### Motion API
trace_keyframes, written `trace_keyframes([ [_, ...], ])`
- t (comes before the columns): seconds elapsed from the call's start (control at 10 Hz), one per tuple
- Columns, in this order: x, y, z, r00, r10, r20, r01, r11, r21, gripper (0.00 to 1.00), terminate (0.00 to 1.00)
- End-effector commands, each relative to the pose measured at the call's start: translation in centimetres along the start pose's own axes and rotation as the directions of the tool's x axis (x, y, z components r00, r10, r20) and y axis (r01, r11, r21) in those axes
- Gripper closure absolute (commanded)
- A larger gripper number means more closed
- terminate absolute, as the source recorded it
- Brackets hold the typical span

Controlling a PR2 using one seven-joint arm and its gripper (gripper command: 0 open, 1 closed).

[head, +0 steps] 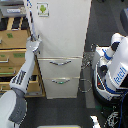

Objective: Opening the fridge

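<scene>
The tall white fridge [65,35] stands in the middle of the exterior view. Its large upper door carries a small green-marked sticker [43,8]. A long vertical handle [30,17] runs down the door's left edge. Below are two drawers with curved handles, an upper one [60,63] and a lower one [60,81]. My arm rises from the bottom left. My gripper [33,38] sits at the handle's lower end and looks closed around it. I cannot tell whether the door is ajar.
A tan wooden drawer cabinet [12,55] with open drawers stands against the fridge's left side, right behind my arm. A white and blue robot base [112,67] with cables stands at the exterior view's right. The floor is dark.
</scene>
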Motion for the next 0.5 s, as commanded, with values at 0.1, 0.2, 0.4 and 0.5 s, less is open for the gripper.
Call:
trace_keyframes([
  [0.1, -0.03, -0.28, -1.25, 1.000, -0.013, -0.016, 0.013, 1.000, -0.015, 1.00, 0.00],
  [0.2, -0.09, -0.41, -1.30, 1.000, -0.017, -0.016, 0.016, 1.000, -0.017, 1.00, 0.00],
  [0.4, -0.23, -0.17, -1.65, 1.000, -0.013, -0.023, 0.012, 1.000, -0.018, 1.00, 0.00],
  [0.5, -0.27, -0.17, -1.71, 1.000, -0.012, -0.028, 0.011, 1.000, -0.022, 1.00, 0.00],
])
